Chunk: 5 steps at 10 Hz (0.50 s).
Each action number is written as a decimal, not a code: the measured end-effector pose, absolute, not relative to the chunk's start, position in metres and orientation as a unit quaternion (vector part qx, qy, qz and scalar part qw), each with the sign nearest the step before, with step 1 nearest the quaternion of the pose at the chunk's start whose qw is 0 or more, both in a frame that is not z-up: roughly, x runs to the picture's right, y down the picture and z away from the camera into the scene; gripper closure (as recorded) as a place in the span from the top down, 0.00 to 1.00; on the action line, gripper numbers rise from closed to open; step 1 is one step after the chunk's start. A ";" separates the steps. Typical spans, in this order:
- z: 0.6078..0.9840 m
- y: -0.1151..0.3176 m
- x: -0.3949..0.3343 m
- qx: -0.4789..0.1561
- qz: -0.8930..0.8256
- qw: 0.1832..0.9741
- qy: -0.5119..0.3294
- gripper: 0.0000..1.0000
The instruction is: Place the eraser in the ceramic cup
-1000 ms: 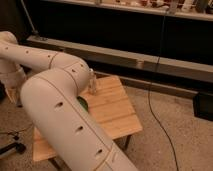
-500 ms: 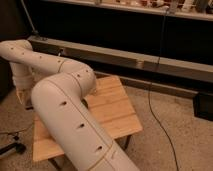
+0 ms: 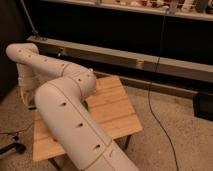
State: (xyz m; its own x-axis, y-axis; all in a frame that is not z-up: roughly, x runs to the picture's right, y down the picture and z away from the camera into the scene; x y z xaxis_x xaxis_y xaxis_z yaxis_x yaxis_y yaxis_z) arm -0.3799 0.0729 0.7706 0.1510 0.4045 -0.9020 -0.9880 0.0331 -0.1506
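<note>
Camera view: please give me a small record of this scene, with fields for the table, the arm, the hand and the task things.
table: wooden table, light slatted top, standing on a speckled floor
arm: big white arm bent over the table's left part, covering much of it
hand: in view at the left; shut
eraser: not visible
cup: not visible
background: long dark shelf unit; black cable hanging down to the floor
</note>
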 end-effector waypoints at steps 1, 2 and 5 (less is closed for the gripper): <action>0.772 0.072 -0.380 -0.422 0.553 0.630 0.345 0.00; 0.772 0.071 -0.381 -0.422 0.553 0.630 0.344 0.00; 0.772 0.071 -0.380 -0.422 0.553 0.630 0.344 0.00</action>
